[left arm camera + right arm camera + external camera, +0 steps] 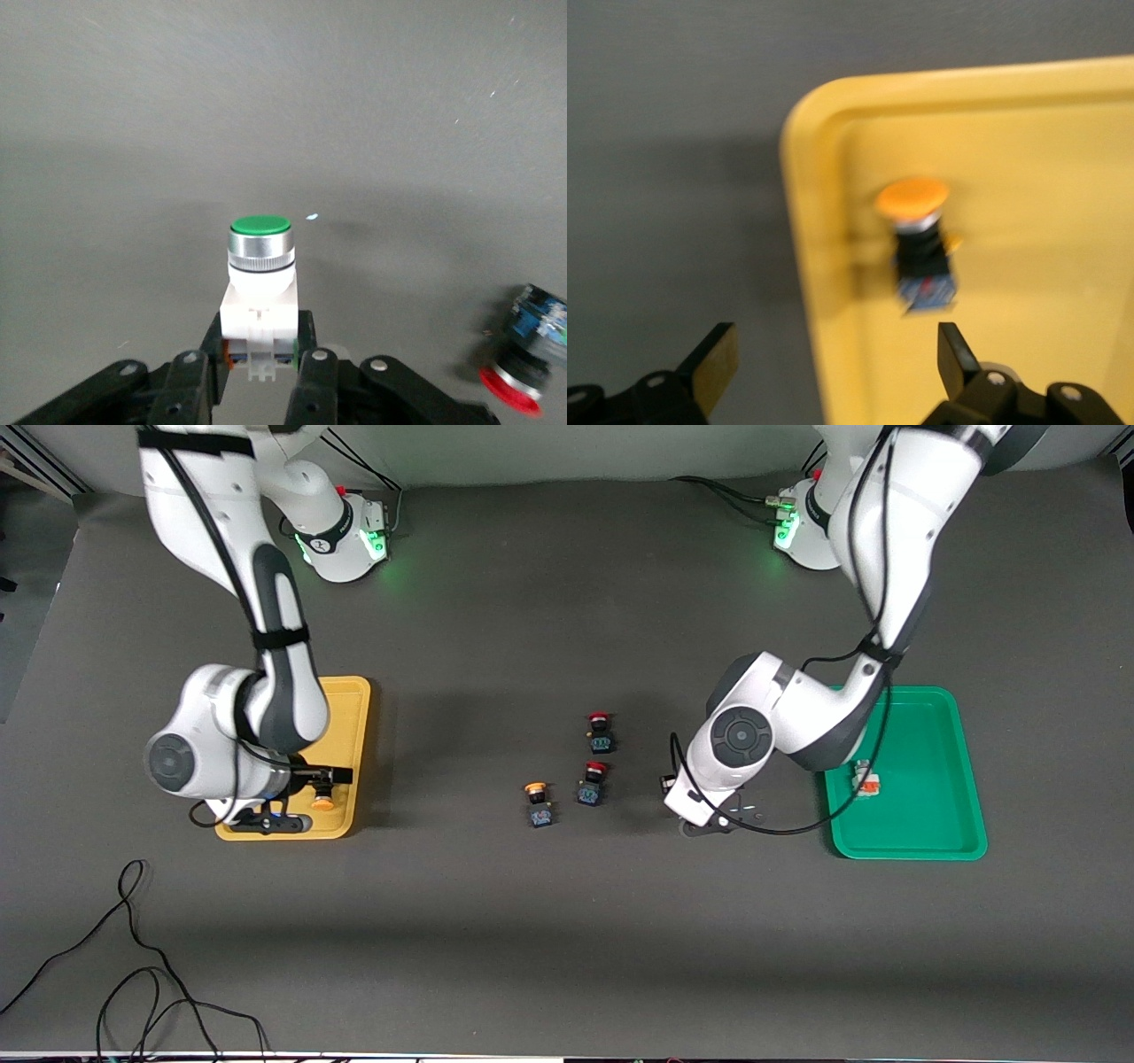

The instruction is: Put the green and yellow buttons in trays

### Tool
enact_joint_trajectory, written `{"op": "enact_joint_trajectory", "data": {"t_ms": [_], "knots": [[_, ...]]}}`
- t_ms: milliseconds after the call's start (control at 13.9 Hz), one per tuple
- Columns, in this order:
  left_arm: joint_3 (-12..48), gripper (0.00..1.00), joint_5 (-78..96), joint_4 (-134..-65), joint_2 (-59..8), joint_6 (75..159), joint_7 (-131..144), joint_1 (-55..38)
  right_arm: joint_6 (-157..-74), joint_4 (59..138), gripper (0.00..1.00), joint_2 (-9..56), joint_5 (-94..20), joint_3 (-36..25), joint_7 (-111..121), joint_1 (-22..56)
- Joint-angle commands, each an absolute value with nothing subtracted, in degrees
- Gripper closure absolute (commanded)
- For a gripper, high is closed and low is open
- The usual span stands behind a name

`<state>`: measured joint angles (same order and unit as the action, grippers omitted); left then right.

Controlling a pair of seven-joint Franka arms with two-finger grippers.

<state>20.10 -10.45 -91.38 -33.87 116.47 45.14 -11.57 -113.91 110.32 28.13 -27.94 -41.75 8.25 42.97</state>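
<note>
My left gripper (pixel 261 372) is shut on the white body of a green-capped button (pixel 260 257). It holds the button on its side well above the grey mat, beside the green tray (pixel 926 735); in the front view the arm hides the button. A white button with an orange-red square (pixel 866 779) lies in that tray. My right gripper (pixel 833 363) is open over the rim of the yellow tray (pixel 1028 133), with nothing between its fingers. A yellow-capped button (pixel 917 239) lies on its side in the tray. Another yellow button (pixel 537 802) sits mid-table.
Two red-capped buttons (pixel 601 731) (pixel 594 782) stand mid-table between the trays, one of them (pixel 523 372) close to my left gripper. A black cable (pixel 133 957) loops near the front edge at the right arm's end of the table.
</note>
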Motion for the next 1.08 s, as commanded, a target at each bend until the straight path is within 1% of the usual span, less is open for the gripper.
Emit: {"op": "enact_joint_trajectory", "data": {"t_ms": [0, 144, 289, 505, 650, 794, 939, 1011], "knots": [[19.78, 0.88, -6.27, -87.63, -28.5, 106.55, 41.07, -10.82, -105.93, 104.71, 0.0, 24.35, -25.49, -41.92, 0.03, 45.51], [19.86, 0.88, -2.04, -87.8, -23.58, 100.75, 33.61, -6.35, -103.72, 100.3, 0.0, 24.52, -25.58, -41.49, -7.7, 47.63], [19.69, 0.88, -0.27, -88.41, -20.06, 95.21, 25.79, -1.26, -103.8, 97.13, 0.0, 25.66, -26.19, -41.22, -9.14, 50.35], [19.43, 0.88, -0.44, -91.65, -15.66, 90.8, 11.83, 9.28, -104.59, 90.46, 0.0, 29.78, -29.69, -39.21, -9.49, 50.8], [19.34, 0.88, -2.01, -96.13, -12.84, 92.36, 3.21, 15.88, -108.08, 88.16, 0.0, 32.59, -34.43, -38.15, -9.49, 50.97], [19.34, 0.88, -4.82, -99.04, -12.48, 95.43, -3.83, 20.63, -113.53, 88.15, 0.0, 34.35, -34.89, -36.57, -9.32, 51.76], [19.34, 0.88, -5.1, -103.86, -12.48, 102.18, -7.81, 24.16, -117.58, 88.15, 0.0, 37.16, -34.19, -33.77, -8.53, 52.47], [19.34, 0.88, -5.1, -107.8, -11.96, 107.09, -9.3, 25.21, -119.16, 88.15, 0.0, 39.09, -34.19, -32.71, -8.53, 52.82]]}}
